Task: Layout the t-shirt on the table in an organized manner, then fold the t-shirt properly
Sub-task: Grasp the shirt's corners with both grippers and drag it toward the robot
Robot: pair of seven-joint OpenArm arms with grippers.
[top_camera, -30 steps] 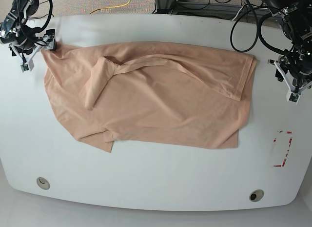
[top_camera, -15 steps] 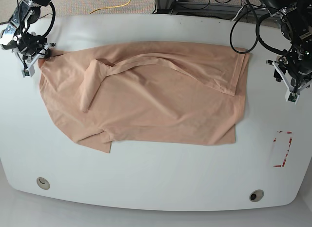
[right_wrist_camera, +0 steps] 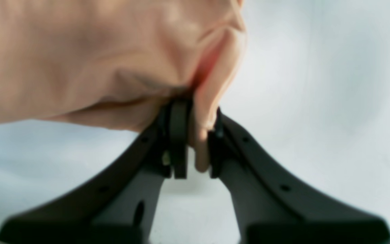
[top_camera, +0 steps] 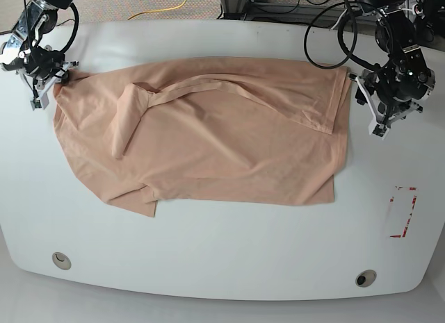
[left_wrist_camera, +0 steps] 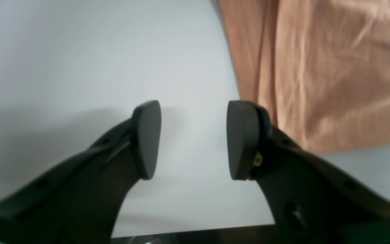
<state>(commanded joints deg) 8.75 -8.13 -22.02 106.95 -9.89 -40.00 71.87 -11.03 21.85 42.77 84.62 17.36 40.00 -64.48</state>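
The left gripper (top_camera: 376, 123) has moved in from the tabletop's right edge and now sits just beside the t-shirt (top_camera: 208, 135), jaws apart over bare table (top_camera: 222, 253). The right gripper (right_wrist_camera: 193, 135) is clamped on a fold of the shirt near the far left corner. The shirt spreads across the tabletop's middle.
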